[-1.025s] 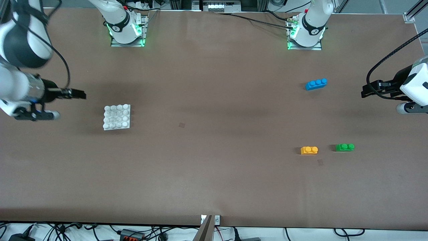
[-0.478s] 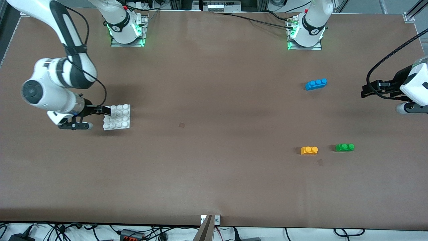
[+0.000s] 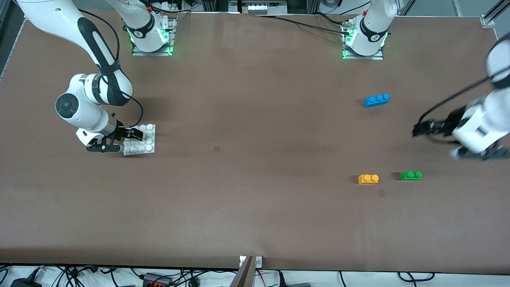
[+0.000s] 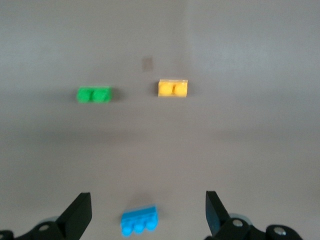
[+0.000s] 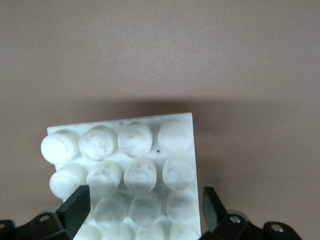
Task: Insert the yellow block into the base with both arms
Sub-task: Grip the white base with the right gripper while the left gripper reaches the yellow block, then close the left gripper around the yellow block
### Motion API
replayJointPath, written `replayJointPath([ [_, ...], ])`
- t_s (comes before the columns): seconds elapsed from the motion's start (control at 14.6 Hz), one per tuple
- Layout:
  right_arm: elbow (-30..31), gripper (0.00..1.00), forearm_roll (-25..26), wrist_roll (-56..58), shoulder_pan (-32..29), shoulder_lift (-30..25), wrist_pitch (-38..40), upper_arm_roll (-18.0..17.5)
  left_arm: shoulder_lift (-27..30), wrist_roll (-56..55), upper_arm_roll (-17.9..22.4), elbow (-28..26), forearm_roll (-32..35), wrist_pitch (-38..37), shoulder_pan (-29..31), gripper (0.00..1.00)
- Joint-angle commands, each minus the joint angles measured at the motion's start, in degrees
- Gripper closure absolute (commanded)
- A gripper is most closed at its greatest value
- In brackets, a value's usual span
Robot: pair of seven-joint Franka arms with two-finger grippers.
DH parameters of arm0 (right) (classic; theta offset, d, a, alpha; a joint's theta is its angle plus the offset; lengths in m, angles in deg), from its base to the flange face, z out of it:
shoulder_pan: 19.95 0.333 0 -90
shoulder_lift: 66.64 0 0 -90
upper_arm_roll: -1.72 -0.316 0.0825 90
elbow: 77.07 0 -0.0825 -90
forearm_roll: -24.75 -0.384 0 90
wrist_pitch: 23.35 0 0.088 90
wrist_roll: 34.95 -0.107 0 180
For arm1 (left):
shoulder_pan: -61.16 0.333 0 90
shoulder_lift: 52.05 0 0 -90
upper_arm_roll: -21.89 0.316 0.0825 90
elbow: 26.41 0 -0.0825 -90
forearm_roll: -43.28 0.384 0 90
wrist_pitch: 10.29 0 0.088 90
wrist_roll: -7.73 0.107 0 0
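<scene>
Low, right gripper (image 3: 133,134) spread over base (image 3: 144,142); left gripper (image 3: 416,130) aloft, open.

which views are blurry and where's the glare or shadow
Front view: the left hand and its arm are motion-smeared, the bricks crisp, green glow at both arm bases. Left wrist view: soft all over, yellow block and green brick fuzzy. Right wrist view: base sharp enough, a dark shadow along its edge.
</scene>
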Motion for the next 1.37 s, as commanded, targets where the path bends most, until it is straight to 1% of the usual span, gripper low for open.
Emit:
replayJointPath([
  [0.0,0.4,0.0,0.1,1.9,0.0,0.5,-1.5,0.1,-6.9,-1.7,-0.2,1.1,-0.3,7.7,-2.2,0.0],
  [0.14,0.4,0.0,0.1,2.0,0.0,0.6,-1.5,0.1,-12.6,-1.8,-0.1,1.2,0.6,13.8,-1.9,0.0],
  [0.21,0.4,0.1,0.1,2.3,0.0,1.0,-1.5,0.1,-14.4,-1.8,-0.1,1.2,0.5,15.2,-1.8,0.0],
  [0.34,0.3,0.35,0.1,4.6,-0.1,1.6,-1.5,0.1,-16.2,-3.7,0.0,1.2,0.6,15.9,-2.5,0.0],
  [0.41,0.3,0.43,0.1,5.1,-0.3,1.9,-1.5,0.1,-17.1,-5.6,0.0,1.2,0.7,16.8,-2.6,0.0],
  [0.55,0.3,0.49,0.1,5.7,-0.5,2.1,-1.5,0.1,-18.8,-6.1,0.0,0.7,0.7,20.2,-2.6,0.0],
  [0.68,0.3,0.52,0.1,5.9,-0.5,2.2,-1.6,0.1,-20.1,-6.1,0.0,0.6,0.7,21.5,-2.6,0.0],
  [0.82,0.3,0.52,0.1,6.0,-0.4,2.8,-1.6,0.1,-20.8,-6.1,0.0,0.5,0.7,23.5,-2.7,0.0],
  [0.96,0.3,0.52,0.1,6.0,-0.2,3.2,-1.5,0.1,-21.5,-6.2,-0.1,0.2,2.7,25.3,-2.7,0.0],
  [1.3,0.1,0.52,0.0,7.0,1.9,6.1,-1.6,-0.9,-21.2,-6.2,-0.1,-6.3,3.1,34.0,-3.4,0.0],
])
